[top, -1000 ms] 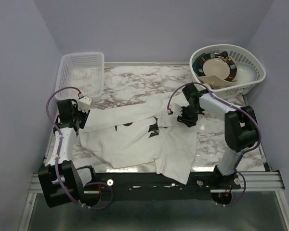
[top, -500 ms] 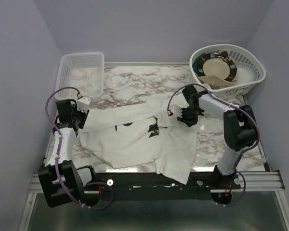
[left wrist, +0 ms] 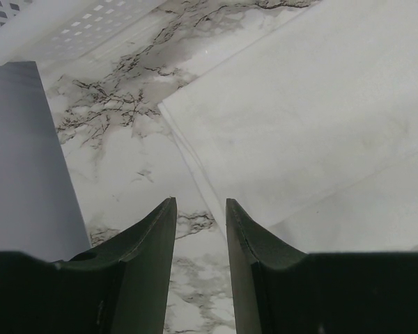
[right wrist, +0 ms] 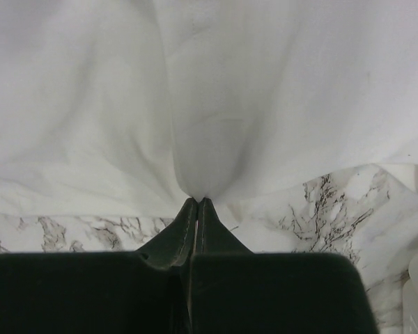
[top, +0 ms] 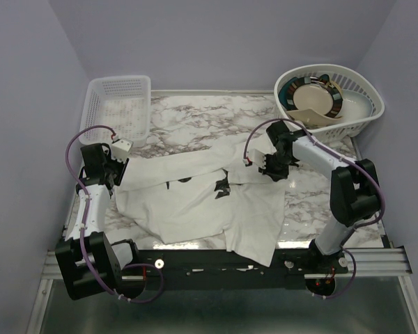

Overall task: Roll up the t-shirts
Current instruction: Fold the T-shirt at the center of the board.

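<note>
A white t-shirt (top: 209,198) with a small black print (top: 223,186) lies crumpled across the marble table, one corner hanging over the near edge. My right gripper (top: 270,167) is shut on the t-shirt's right edge; in the right wrist view the cloth (right wrist: 209,104) bunches into the closed fingertips (right wrist: 197,202) and is pulled taut. My left gripper (top: 118,170) is open and empty by the shirt's left sleeve; in the left wrist view the shirt's hem (left wrist: 195,167) runs just ahead of the gripper (left wrist: 200,209), over bare marble.
A white mesh basket (top: 118,104) stands at the back left, its wall also in the left wrist view (left wrist: 70,28). A round white basket (top: 366,94) with plates and bowls stands at the back right. The table's near edge (top: 216,245) runs under the shirt.
My right gripper has closed on the shirt's right edge and risen a little. The left arm has not moved.
</note>
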